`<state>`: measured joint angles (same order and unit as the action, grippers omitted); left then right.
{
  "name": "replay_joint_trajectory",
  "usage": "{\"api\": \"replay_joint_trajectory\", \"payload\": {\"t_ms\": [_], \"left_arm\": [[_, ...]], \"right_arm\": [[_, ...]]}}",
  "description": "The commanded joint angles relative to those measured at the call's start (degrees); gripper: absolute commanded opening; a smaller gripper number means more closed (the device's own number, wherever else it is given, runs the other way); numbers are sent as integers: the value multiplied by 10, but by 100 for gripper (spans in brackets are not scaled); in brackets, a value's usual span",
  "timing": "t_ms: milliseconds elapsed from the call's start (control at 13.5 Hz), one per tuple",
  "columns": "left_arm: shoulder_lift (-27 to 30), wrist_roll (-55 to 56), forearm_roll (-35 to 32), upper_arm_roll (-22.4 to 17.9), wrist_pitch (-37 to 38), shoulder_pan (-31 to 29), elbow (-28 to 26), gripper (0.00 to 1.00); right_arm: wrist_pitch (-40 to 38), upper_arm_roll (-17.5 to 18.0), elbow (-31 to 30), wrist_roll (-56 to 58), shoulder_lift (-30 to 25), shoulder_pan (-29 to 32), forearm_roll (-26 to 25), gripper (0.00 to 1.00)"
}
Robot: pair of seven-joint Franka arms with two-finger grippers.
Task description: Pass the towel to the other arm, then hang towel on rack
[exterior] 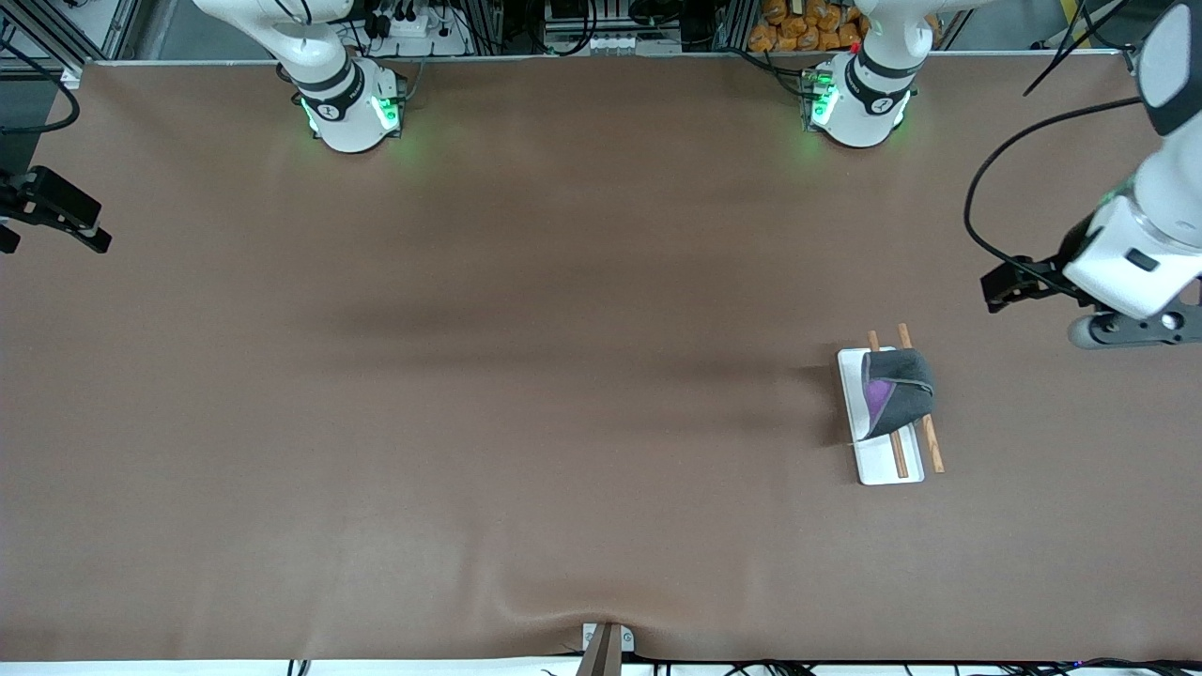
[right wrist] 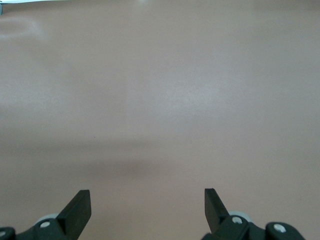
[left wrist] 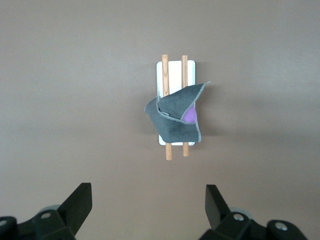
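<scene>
The towel point(exterior: 900, 390) lies draped over the two wooden rods of the rack point(exterior: 883, 460), dark grey face up with a purple fold showing. The rack stands on the table toward the left arm's end. In the left wrist view the towel point(left wrist: 175, 117) covers the middle of the rack point(left wrist: 175, 67). My left gripper point(exterior: 1009, 284) is open and empty, up in the air over the table's end beside the rack; its jaws stand wide apart point(left wrist: 148, 192). My right gripper point(exterior: 56, 216) waits at the right arm's end of the table, open and empty point(right wrist: 147, 195), over bare table.
The brown table cover point(exterior: 526, 376) spreads between the two arm bases. A small metal bracket point(exterior: 606, 643) sits at the table edge nearest the front camera. A black cable point(exterior: 977, 188) hangs from the left arm.
</scene>
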<state>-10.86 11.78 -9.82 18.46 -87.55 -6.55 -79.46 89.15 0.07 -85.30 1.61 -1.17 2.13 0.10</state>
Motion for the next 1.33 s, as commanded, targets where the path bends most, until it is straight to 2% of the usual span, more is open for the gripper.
{"api": "replay_joint_trajectory", "payload": {"t_ms": [0,887,961,1109,1257], "left_arm": [[23,-13,-9,3,5,-7,-7,100],[44,-12,22,-8,-6,-4,-8,100],[51,-12,25,-32,-14,19,-12,100],[59,-14,46,-125,-18,84,-25,100],[93,-35,68,-190,-58,123,-84,100]], "right_arm": [[-4,1,2,4,0,0,-3,100],[-4,1,2,4,0,0,-3,100],[-4,1,2,4,0,0,-3,100],[-4,1,2,4,0,0,-3,100],[-4,1,2,4,0,0,-3,100]]}}
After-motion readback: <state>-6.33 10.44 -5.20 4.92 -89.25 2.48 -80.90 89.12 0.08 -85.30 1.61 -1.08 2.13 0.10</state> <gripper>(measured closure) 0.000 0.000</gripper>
